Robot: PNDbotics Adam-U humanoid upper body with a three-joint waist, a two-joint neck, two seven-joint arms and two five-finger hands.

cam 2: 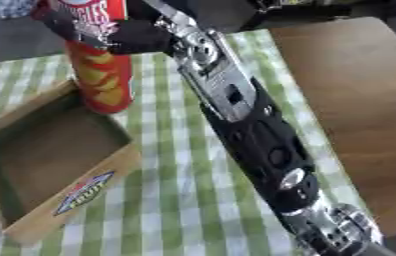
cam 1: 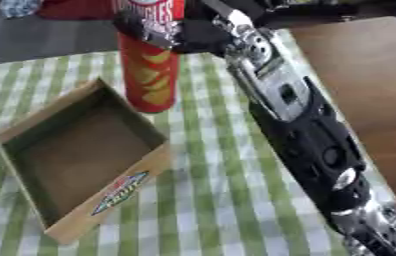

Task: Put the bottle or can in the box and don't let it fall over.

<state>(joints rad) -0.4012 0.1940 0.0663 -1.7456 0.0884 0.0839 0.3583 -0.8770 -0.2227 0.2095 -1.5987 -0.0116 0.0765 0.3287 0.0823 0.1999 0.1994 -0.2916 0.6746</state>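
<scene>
The right hand [cam 1: 171,35] was wrapped around the red chip can [cam 1: 152,75], fingers curled on its upper part. The can stood upright just past the far corner of the cardboard box [cam 1: 105,197], seemingly above the checked cloth [cam 1: 219,200]. So mid-carry, I'd say; next, bring it over the box and lower it straight.

A home-like dining spot: green checked tablecloth [cam 1: 219,200] over wooden table [cam 2: 359,100]

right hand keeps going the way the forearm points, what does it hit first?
Nothing new: the right hand is already wrapped round the red chip can. Past the can, that line runs off the table's far edge into dark background; I can't judge depth there.
</scene>
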